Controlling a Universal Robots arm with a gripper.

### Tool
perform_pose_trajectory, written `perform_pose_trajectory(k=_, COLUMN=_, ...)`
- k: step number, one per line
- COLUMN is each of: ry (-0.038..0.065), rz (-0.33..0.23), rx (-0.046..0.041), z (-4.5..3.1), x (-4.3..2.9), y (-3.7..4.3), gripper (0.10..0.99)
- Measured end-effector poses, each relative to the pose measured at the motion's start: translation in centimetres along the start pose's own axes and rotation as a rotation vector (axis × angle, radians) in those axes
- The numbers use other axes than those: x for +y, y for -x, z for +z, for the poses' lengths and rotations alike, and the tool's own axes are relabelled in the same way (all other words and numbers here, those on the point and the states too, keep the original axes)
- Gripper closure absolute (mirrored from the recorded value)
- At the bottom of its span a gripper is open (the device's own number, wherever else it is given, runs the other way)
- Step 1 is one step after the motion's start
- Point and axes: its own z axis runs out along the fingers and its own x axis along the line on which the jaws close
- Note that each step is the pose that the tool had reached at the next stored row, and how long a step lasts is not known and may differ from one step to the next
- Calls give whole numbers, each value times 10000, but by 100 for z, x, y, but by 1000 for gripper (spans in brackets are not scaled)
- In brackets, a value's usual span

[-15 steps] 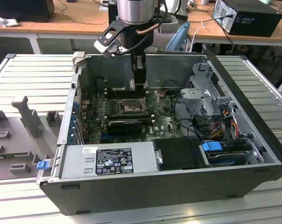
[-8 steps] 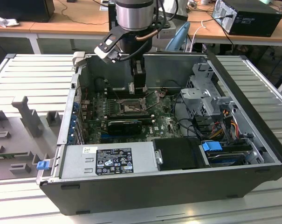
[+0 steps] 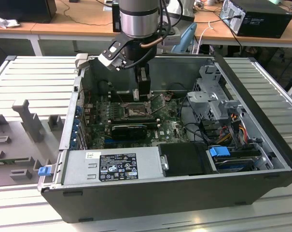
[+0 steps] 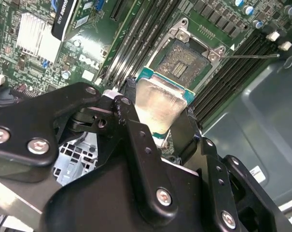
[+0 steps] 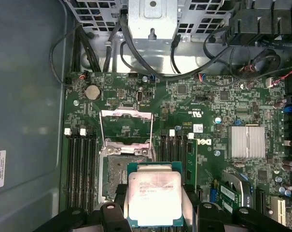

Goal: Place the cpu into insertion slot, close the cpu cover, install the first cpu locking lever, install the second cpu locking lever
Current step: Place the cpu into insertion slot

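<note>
Over the green motherboard (image 5: 223,111): end effector (image 5: 154,212) closed on cpu (image 5: 153,195) by opposite edges, keeping it level, near the bare insertion slot (image 5: 113,169); cpu cover (image 5: 125,112) stands raised, leaving entry open.

The cpu (image 5: 154,197) is seen with a pale silver face edged in teal. The motherboard (image 5: 218,96) is coloured green, and the insertion slot (image 5: 114,171) is shown dark within a silver rim.

— Arm position?
— Your arm (image 3: 138,19) hangs vertical, wrist down, toward the far side in the exterior view.
— Gripper state?
— Your gripper (image 5: 155,205) clamps the cpu (image 5: 154,193) by two opposite edges, fingers pointing down.
</note>
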Motion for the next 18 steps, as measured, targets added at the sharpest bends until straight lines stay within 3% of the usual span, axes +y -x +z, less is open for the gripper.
perform_pose_trajectory(k=12, ry=-8, rz=2, rx=-1, z=251, x=-23, y=5, gripper=557)
perform_pose_trajectory(k=18, ry=-9, rz=0, rx=-1, z=316, x=-28, y=6, gripper=557)
